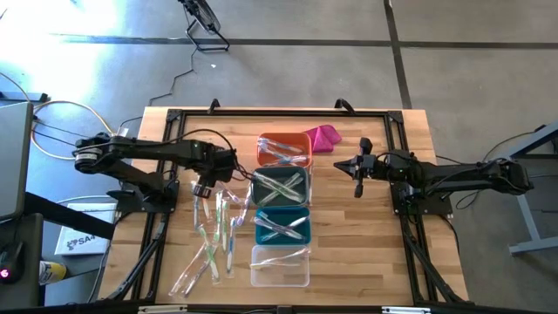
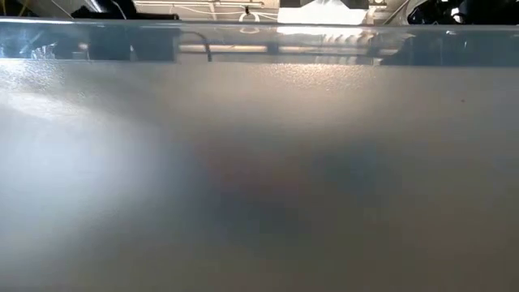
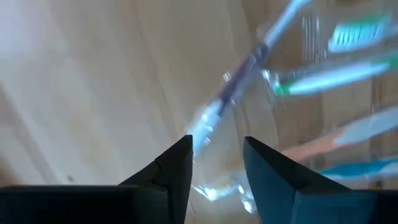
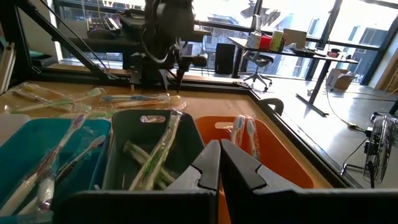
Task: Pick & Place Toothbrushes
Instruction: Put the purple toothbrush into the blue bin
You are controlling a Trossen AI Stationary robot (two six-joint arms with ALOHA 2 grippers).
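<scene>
The left claw (image 3: 216, 163) hangs low over the worktop (image 1: 375, 253), its fingers parted with a narrow gap, and the tail of a wrapped blue toothbrush (image 3: 233, 90) lies in that gap; whether the pads touch the wrapper cannot be told, so the step in hand reads as a pick about to close. To do it well, the claw should settle squarely over the stick itself rather than the loose glossy wrapper, close on the handle, and lift straight up so the neighbours are not dragged along. Just beyond its tips lie more loose toothbrushes (image 1: 214, 234): about eight to ten on the wood, green, blue and pink, too overlapped for a firm count. Farther out from the claw stand four bins in a row: one orange bin (image 1: 284, 149) holding about three, one grey bin (image 1: 281, 186) with several, one teal bin (image 1: 282, 227) with about three, and one clear bin (image 1: 280, 266) whose contents cannot be made out. One magenta cloth (image 1: 323, 137) lies past the orange bin. The right claw (image 1: 357, 180) waits beyond the bins, pinched together and empty.
</scene>
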